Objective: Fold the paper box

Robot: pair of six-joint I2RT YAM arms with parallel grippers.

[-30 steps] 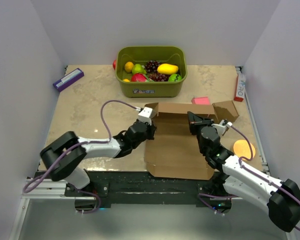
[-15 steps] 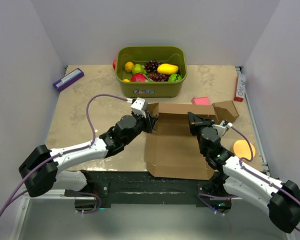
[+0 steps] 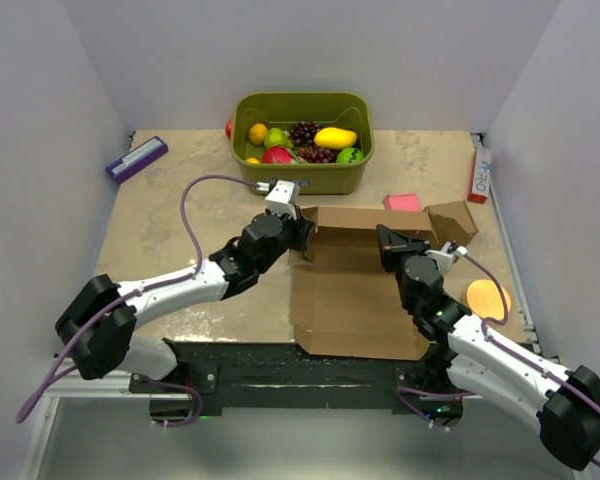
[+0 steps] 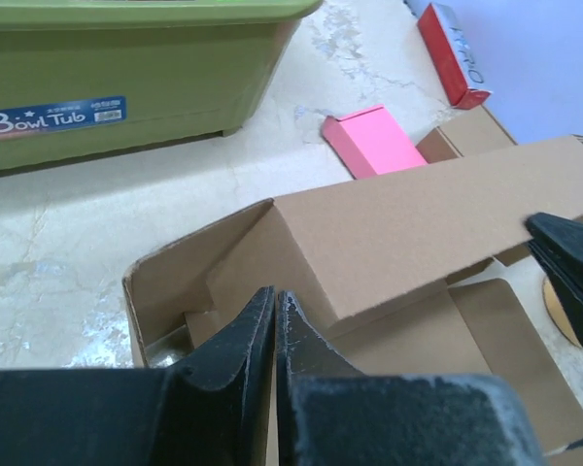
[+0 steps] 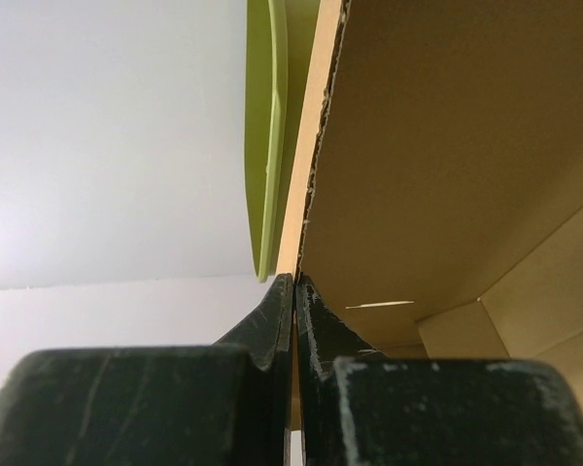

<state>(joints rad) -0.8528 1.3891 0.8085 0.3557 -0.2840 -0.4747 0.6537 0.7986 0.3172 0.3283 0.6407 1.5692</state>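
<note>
paper box (image 3: 350, 295): large, brown corrugated cardboard; laid on the beige bench (image 3: 170, 220) at 6 o'clock from the green plastic tub (image 3: 302, 178), rear wall raised
left pincer (image 3: 300, 228): narrowed almost shut, set at the box's 10 o'clock corner
right pincer (image 3: 384, 240): clamped on the rear wall's edge, at 2 o'clock

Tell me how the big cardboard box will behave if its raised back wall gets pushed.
The cardboard box would probably hinge rather than slide: its back wall stands up along a crease. It looks light and thin, so the panel may flex or spring back once released. The right end effector pinching the wall's edge suggests it is stiff enough to hold.
</note>
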